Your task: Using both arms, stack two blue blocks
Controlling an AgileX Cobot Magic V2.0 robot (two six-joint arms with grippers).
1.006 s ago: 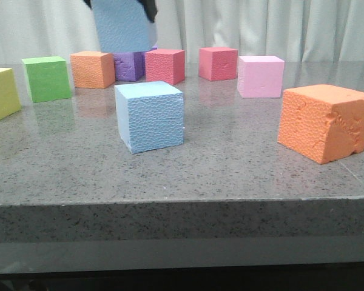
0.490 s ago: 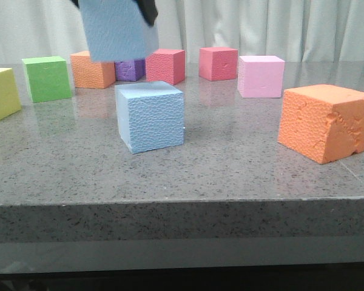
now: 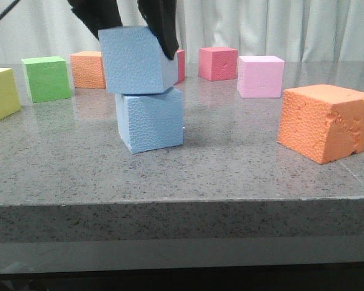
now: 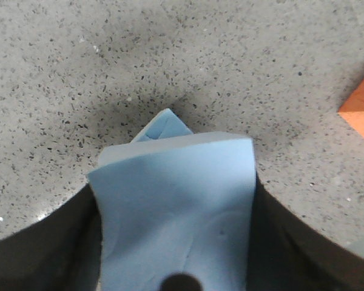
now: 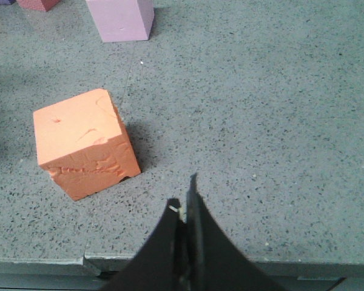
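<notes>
No readable text or labels anywhere

The held blue block [image 3: 136, 59] is brought down and forward by the left gripper [image 3: 127, 21], from high above the far cubes to a tilted rest on the lower blue block [image 3: 150, 120].

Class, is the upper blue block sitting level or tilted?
Tilted. The upper block, gripped by the left pincer, leans askew over the lower block.
</notes>
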